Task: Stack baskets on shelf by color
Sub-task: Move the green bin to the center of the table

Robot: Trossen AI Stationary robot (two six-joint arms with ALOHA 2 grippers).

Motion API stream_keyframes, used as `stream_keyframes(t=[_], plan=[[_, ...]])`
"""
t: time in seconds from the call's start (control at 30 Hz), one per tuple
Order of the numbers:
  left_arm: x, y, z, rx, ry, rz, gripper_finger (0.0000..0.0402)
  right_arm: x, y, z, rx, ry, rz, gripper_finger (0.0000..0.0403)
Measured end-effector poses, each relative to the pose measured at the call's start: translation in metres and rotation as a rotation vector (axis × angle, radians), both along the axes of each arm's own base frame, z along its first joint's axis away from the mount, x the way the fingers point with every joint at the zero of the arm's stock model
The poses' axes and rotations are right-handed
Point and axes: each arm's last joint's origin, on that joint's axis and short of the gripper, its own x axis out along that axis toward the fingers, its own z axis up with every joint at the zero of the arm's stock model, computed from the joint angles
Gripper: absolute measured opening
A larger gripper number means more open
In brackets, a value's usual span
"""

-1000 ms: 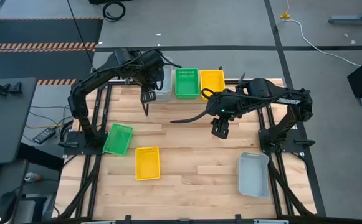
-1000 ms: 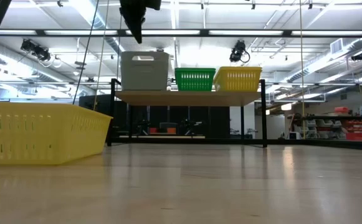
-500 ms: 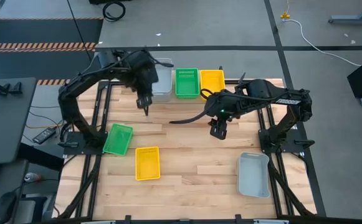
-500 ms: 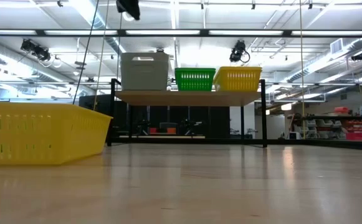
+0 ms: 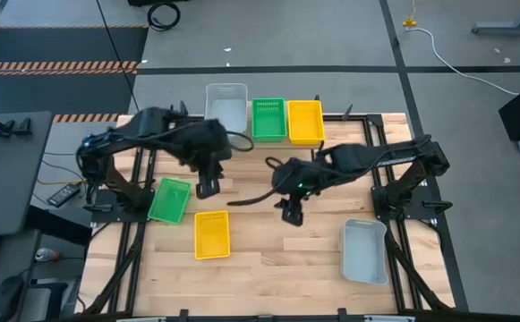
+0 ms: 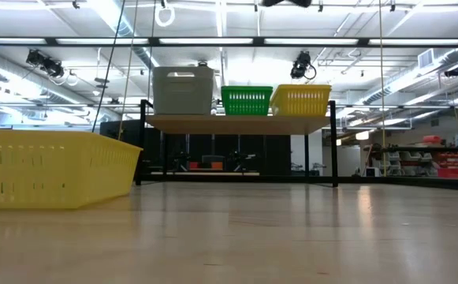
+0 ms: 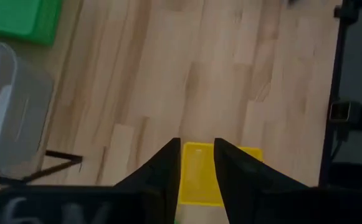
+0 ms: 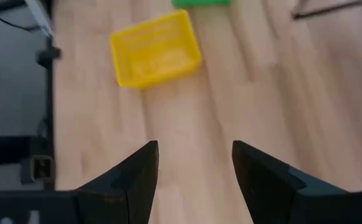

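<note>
The shelf (image 6: 240,123) stands at the table's far edge. It carries a grey basket (image 5: 226,107), a green basket (image 5: 268,119) and a yellow basket (image 5: 305,122) side by side. On the tabletop lie a green basket (image 5: 170,199), a yellow basket (image 5: 212,234) and a grey basket (image 5: 365,250), each flat on its base. My left gripper (image 5: 208,186) hovers open just behind the yellow table basket, right of the green one, with a narrow gap between its fingers. My right gripper (image 5: 289,212) hovers half open over bare wood, right of the yellow table basket (image 8: 156,56).
Black frame rails (image 5: 394,192) run along the table's left and right sides. Bare wood lies between the yellow and grey table baskets. In the low view the yellow table basket (image 6: 55,170) fills the left foreground, in front of the shelf's black legs (image 6: 335,142).
My left gripper has drawn back from the grey basket on the shelf toward the table's near side, ending by the green and yellow table baskets; it has left the low view. My right gripper has moved near and left toward the yellow table basket. No basket has moved.
</note>
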Motion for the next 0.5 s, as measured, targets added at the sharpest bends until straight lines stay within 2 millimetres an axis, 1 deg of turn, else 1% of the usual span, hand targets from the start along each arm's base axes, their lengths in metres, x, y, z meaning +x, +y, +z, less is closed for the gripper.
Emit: stream_keyframes(t=[0.13,0.23,0.33,0.4,0.5], plan=[[-0.019,-0.022,0.015,0.010,-0.079,0.090,0.0089,0.018,0.011,-0.020,0.076,-0.137,0.060,0.0211],[-0.036,-0.034,0.022,-0.039,-0.104,0.162,0.0080,0.026,0.016,-0.034,0.099,-0.204,0.088,0.0211],[-0.045,-0.048,0.027,-0.098,-0.132,0.209,0.0075,0.030,0.018,-0.044,0.094,-0.261,0.107,0.0211],[-0.048,-0.056,0.028,-0.099,-0.147,0.242,0.0075,0.031,0.018,-0.051,0.082,-0.273,0.120,0.0211],[-0.051,-0.067,0.028,-0.100,-0.157,0.247,0.0079,0.032,0.018,-0.057,0.067,-0.275,0.146,0.0211]])
